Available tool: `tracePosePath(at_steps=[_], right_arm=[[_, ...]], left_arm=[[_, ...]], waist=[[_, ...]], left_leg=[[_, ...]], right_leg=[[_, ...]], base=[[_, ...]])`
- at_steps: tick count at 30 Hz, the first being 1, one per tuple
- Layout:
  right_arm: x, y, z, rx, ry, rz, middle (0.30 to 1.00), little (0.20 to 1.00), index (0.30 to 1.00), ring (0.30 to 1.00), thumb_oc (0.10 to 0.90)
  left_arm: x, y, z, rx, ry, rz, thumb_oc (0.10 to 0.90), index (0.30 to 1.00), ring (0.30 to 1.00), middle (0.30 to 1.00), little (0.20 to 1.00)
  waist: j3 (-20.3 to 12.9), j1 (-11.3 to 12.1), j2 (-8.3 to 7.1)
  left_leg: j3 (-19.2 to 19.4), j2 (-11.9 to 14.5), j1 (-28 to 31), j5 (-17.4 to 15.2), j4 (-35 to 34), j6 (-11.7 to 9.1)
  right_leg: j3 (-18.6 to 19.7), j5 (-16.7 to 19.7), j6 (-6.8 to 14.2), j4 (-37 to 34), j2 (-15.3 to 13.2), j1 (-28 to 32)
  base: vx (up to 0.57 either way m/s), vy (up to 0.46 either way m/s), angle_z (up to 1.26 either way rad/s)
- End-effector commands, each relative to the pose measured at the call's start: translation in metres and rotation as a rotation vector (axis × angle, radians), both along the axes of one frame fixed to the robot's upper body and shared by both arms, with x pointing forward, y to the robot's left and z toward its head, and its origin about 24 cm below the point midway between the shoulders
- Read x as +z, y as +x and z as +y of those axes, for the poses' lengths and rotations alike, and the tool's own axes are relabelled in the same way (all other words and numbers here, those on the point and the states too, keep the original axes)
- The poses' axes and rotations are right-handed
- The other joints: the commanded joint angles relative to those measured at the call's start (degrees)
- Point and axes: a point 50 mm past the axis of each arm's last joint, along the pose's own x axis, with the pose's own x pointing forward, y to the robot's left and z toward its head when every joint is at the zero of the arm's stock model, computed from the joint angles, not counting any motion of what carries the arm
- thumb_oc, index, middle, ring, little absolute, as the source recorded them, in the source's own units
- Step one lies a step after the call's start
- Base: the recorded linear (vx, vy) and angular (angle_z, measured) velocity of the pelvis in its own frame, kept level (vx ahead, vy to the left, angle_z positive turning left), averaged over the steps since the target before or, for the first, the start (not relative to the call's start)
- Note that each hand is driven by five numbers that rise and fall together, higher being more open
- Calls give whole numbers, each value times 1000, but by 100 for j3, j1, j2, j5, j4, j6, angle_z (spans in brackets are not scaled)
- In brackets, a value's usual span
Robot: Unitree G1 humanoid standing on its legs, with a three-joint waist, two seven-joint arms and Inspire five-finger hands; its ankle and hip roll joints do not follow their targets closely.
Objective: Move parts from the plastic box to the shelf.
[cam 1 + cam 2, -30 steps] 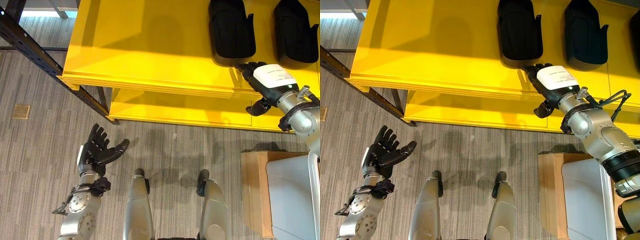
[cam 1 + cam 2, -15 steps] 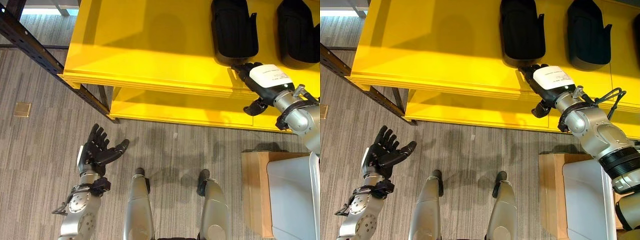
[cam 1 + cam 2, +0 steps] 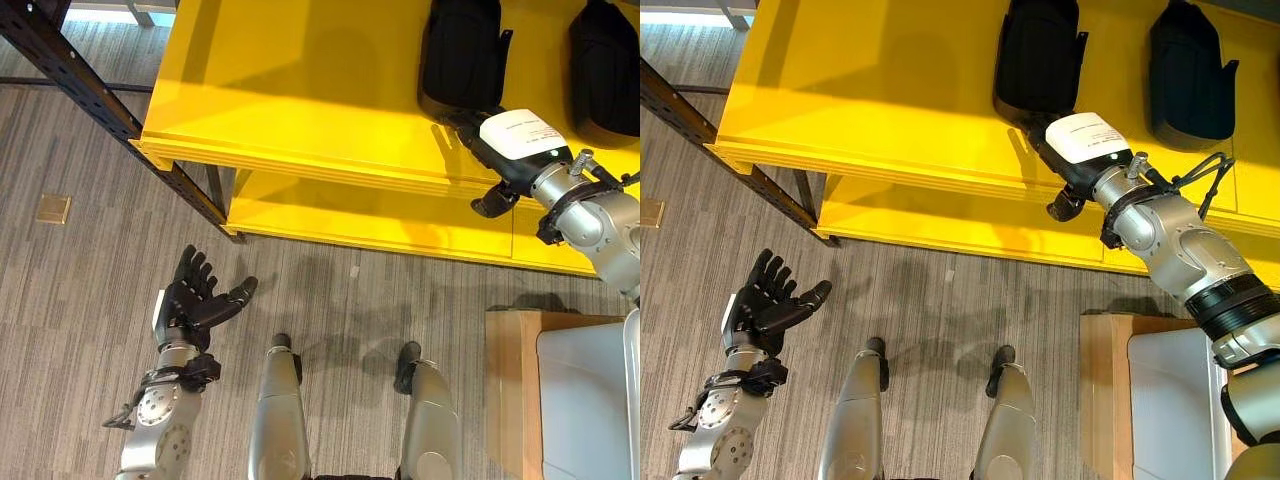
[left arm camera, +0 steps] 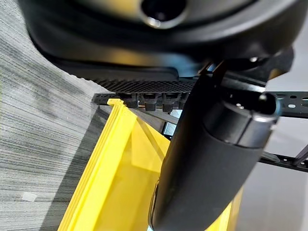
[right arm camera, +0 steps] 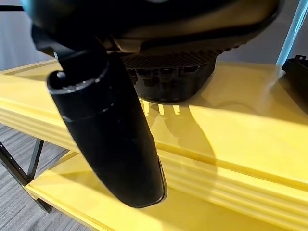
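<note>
At the lower left, the robot's left hand [image 3: 195, 300] is raised over the grey striped carpet floor [image 3: 90, 280], palm up, its fingers spread and relaxed and the thumb pointing toward the shelf; it holds nothing.

The bright yellow metal shelf [image 3: 300, 110] runs across the upper part of the head views on a dark perforated steel frame [image 3: 95, 95], with a second yellow level below it [image 3: 340, 215]. At least three black moulded plastic parts lie on the top level, among them the nearer black part [image 3: 1038, 55] and, well apart to its right, a second black part [image 3: 1188, 75].

The right arm reaches up and over the shelf's front edge. The right hand [image 3: 1072, 150], with a white cover on its back, is held stretched out above the shelf surface, its fingertips at the near end of the nearer black part, touching or just short of it. In the right wrist view the fingers [image 5: 166, 72] lie straight, side by side against that part's base, and the thumb [image 5: 113, 139] hangs down past the shelf edge, so the hand is unclenched and grasps nothing.

At the lower right stands a pale grey plastic box [image 3: 590, 400] against a light brown board [image 3: 510, 390]; I cannot tell what the box contains.
</note>
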Motion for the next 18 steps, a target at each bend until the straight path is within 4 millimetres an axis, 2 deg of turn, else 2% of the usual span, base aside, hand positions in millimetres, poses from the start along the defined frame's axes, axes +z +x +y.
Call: tracePosePath(at_steps=[1,8,18], right_arm=[[69,-4,11,48,65,-226,1000,1000,1000,1000,900],[65,-5,9,46,73,-218,1000,1000,1000,1000,900],[53,-7,-4,8,83,-193,1000,1000,1000,1000,900]], left_arm=[[43,-1,9,-12,69,-211,900,1000,1000,1000,1000],[42,-2,11,-6,67,-204,900,1000,1000,1000,1000],[39,-2,11,-2,68,-192,900,1000,1000,1000,1000]], waist=[[-184,67,-40],[-182,65,-42],[-186,11,-54]], left_leg=[[-59,91,42,421,-430,108],[-63,87,40,420,-439,120],[-46,101,30,420,-428,121]], right_leg=[[136,-371,-195,375,12,155],[150,-375,-198,378,22,156],[173,-371,-197,377,30,130]], base=[[0,0,0],[0,0,0],[0,0,0]])
